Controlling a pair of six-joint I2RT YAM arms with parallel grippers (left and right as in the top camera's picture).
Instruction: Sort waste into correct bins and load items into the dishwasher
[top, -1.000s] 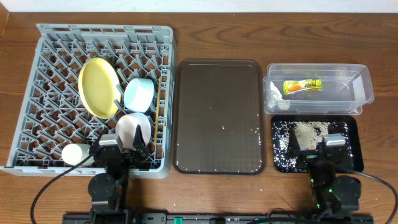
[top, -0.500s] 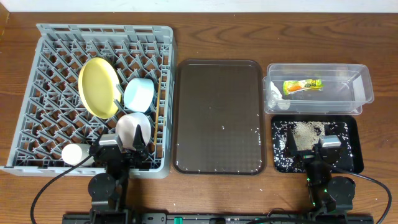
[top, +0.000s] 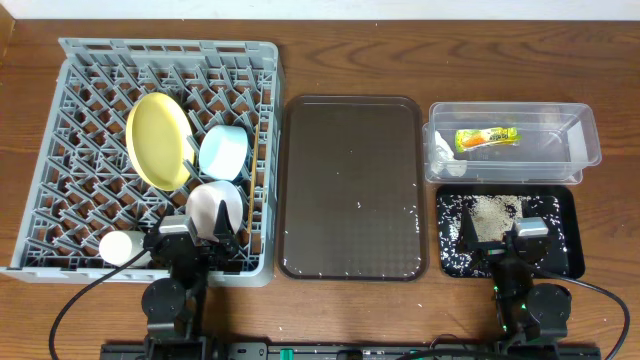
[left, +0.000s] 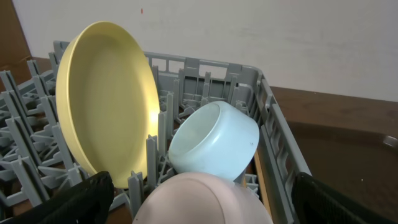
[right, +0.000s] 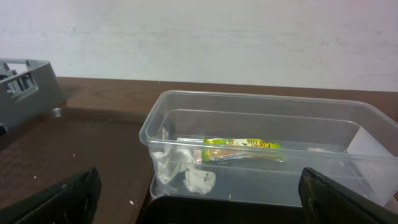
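We make out the crumpled white tissue (right: 185, 172) from the right wrist and from overhead; left gripper (left: 205, 202) and right gripper (right: 202, 199) jaws stand apart.

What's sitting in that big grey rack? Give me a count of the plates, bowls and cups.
Plates: 1, the round yellow plate
Bowls: 2, the light blue bowl and the white-pinkish bowl
Cups: 1, the small white cup
Total: 4, all standing in the grey plastic dish rack
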